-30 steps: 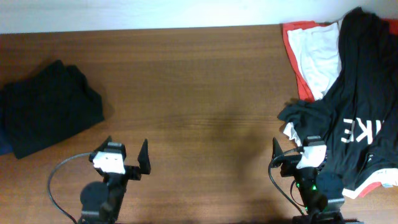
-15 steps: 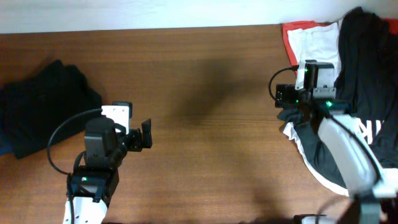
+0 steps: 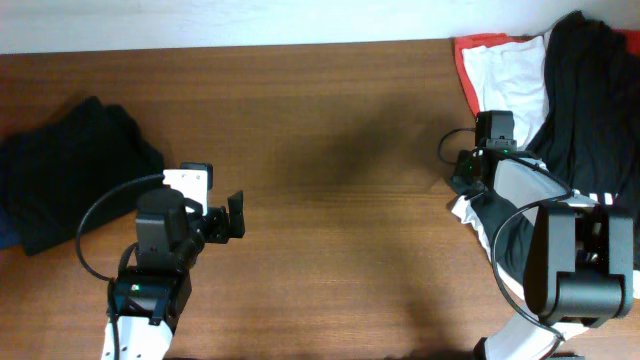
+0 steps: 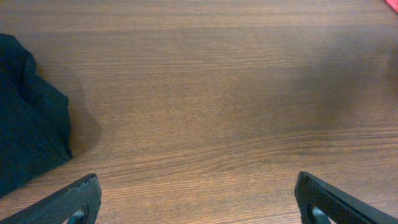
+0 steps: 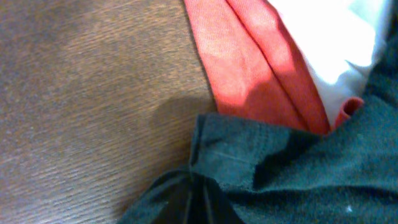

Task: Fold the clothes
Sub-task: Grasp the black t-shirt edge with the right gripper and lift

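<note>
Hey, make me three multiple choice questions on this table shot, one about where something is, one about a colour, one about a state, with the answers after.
1. Where does the lone dark shirt lie on the table?
A. in the middle
B. at the left end
C. at the right end

2. What colour is the cloth beside the white shirt?
A. green
B. yellow
C. red-orange

3. How is the left gripper?
A. open over bare wood
B. shut on the dark shirt
C. shut on the white shirt

Answers:
1 B, the overhead view shows it alone at the left end.
2 C, the right wrist view shows red-orange folds next to the white.
3 A, its fingers stand wide apart with only wood between them.
</note>
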You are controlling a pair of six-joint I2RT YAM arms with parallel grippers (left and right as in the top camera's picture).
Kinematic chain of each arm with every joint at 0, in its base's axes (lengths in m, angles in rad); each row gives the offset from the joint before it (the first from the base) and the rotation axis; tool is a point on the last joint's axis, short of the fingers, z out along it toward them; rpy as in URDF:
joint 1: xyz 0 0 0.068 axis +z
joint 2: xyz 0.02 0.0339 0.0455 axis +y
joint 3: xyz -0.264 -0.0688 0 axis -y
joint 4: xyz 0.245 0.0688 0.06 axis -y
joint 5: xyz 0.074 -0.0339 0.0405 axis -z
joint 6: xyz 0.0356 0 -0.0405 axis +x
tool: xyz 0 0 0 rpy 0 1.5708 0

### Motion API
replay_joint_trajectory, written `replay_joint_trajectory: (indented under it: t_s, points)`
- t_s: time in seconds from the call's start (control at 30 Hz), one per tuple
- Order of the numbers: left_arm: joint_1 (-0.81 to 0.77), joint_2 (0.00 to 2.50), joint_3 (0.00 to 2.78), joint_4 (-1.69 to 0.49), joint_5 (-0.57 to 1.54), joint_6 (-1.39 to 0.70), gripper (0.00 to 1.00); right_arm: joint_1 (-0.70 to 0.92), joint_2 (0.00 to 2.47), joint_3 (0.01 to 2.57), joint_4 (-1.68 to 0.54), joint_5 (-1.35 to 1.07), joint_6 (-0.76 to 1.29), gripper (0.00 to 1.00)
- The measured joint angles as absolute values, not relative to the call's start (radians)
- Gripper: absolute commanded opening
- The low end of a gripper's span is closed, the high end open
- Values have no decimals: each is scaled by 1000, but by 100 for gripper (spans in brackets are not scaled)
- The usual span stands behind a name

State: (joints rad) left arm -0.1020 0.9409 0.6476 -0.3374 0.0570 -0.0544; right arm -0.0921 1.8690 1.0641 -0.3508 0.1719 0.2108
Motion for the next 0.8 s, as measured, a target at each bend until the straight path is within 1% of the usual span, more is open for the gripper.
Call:
replay_joint_trajectory:
  t_s: [0.13, 0.17, 0.2, 0.33, 0.43, 0.5, 0.57, 0.6, 0.67, 0.7, 0.73, 0.8]
  points:
    - [-102, 941, 648, -337, 57, -55, 99, -92, 1812, 1079, -427, 193, 210, 4]
    - [-102, 941, 648, -337, 57, -54, 99, -92, 1752, 1122, -532, 198, 210, 4]
    - [-102, 941, 648, -337, 57, -54, 99, -92, 1709, 1143, -556, 200, 211, 4]
    - [-102, 941, 648, -337, 57, -55, 99, -142, 1466, 1356, -840, 202, 207, 4]
    - [-102, 941, 648, -338, 57, -54, 99, -163, 1315, 1483, -967, 201, 147, 4]
    - [-102, 941, 648, -338, 57, -54, 99, -163, 1286, 1544, -1019, 150, 126, 4]
    - [-102, 941, 648, -338, 57, -55, 99, -161, 1279, 1671, -1091, -41, 115, 4]
    - [-102, 941, 648, -339, 57, -54, 99, -136, 1277, 1755, -1121, -154, 110, 4]
    - [-102, 941, 648, -339, 57, -54, 99, -51, 1254, 1821, -1154, -298, 108, 4]
    - [-102, 941, 648, -341, 57, -55, 99, 46, 1242, 1832, -1210, -396, 108, 4]
    - [-102, 941, 648, -340, 57, -55, 99, 97, 1254, 1833, -1234, -446, 107, 4]
    - [-102, 941, 648, -341, 57, -55, 99, 250, 1331, 1834, -1230, -487, 108, 4]
